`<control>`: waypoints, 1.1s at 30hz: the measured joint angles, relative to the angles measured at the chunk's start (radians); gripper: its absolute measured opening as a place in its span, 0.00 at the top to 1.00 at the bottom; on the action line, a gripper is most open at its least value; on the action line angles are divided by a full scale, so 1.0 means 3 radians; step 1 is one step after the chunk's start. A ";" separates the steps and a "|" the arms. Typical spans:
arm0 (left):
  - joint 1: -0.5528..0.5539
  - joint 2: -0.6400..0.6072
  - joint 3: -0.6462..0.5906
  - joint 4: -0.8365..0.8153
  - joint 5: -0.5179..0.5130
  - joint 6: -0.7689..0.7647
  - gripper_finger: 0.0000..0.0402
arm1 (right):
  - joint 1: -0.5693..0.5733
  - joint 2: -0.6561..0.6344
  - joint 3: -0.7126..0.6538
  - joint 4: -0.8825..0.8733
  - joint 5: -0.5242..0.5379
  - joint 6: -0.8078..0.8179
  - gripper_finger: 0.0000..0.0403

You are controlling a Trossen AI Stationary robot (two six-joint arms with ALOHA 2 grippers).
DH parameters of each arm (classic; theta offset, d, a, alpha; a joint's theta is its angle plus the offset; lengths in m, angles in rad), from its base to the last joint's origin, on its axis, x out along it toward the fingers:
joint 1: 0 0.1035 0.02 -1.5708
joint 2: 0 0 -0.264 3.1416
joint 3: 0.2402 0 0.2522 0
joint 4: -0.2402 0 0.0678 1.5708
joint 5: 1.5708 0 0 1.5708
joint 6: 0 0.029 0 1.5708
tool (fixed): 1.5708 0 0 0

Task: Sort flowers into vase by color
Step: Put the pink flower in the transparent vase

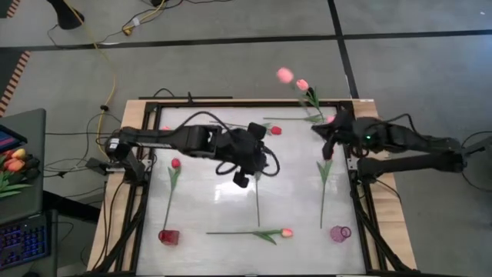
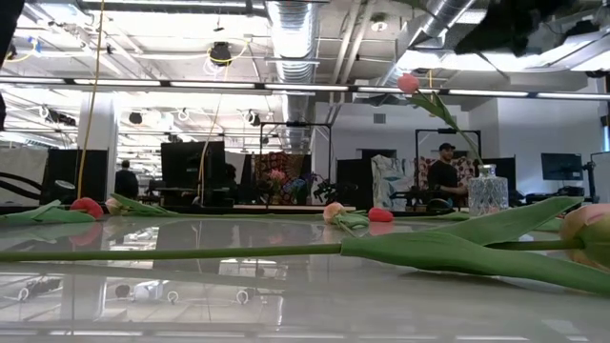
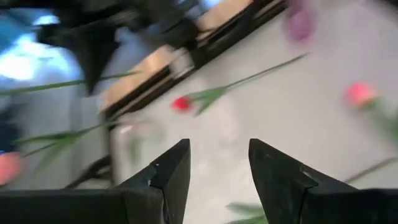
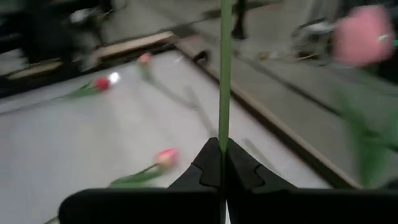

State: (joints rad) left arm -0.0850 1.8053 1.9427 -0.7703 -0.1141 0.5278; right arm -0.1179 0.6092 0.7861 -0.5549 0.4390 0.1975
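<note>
Near edge, vases: a red vase [image 1: 168,237] stood at the table's near left corner and a purple vase [image 1: 340,233] at the near right corner, both on the white table [image 1: 215,192].
Near edge, flower: a pale pink tulip [image 1: 286,231] lay flat between the two vases, its stem running toward the red vase; in the low view its leaves and stem stretched across the foreground.
Left side: a red tulip [image 1: 176,164] lay with its stem pointing down toward the red vase.
Centre: the left gripper [image 1: 243,178] hung over the middle of the table, fingers [image 3: 168,171] spread apart and holding nothing.
Right side: the right gripper [image 1: 329,148] sat by the table's right rail, clenched on a thin green stem [image 4: 225,74] that ran straight up from between its fingers.
Held flower: its stem and leaf [image 1: 324,181] trailed from the right gripper up toward its pink head.
Far side: another red tulip [image 1: 275,130] lay near the far edge.
Far right corner: a clear glass vase [image 2: 487,191] held an upright tulip, its pink head [image 2: 408,84] well above it.
Background: a person [image 2: 443,171] stood in the room beyond.
</note>
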 joint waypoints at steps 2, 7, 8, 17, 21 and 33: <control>0.0045 0.0004 -0.0001 0.0001 0.0283 -0.0053 0.62 | -0.0063 -0.0216 -0.0213 0.0221 0.0124 -0.0049 0.93; 0.0104 0.0046 -0.0097 0.0248 0.0400 -0.0054 0.62 | -0.0291 -0.0725 -0.0765 0.0913 0.0142 -0.0215 0.93; 0.0129 0.0043 -0.0205 0.0500 0.0448 -0.0101 0.62 | -0.0341 -0.0802 -0.0861 0.1001 0.0139 -0.0215 0.93; 0.0561 0.0105 -0.1705 0.3957 0.0961 -0.1316 0.62 | -0.0523 -0.1081 -0.1287 0.1276 -0.0650 -0.0225 0.93; 0.0663 0.0099 -0.2110 0.5008 0.0910 -0.1719 0.62 | -0.0485 -0.1072 -0.1290 0.1337 -0.0953 -0.0224 0.93; 0.0671 0.0128 -0.1969 0.5033 0.0741 -0.1827 0.62 | -0.0150 -0.0536 -0.1288 0.2033 -0.1373 -0.0391 0.93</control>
State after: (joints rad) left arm 0.1162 1.8436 1.3519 0.7395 0.1082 -0.0204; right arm -0.1628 0.4483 0.3996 0.0551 0.0272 0.0801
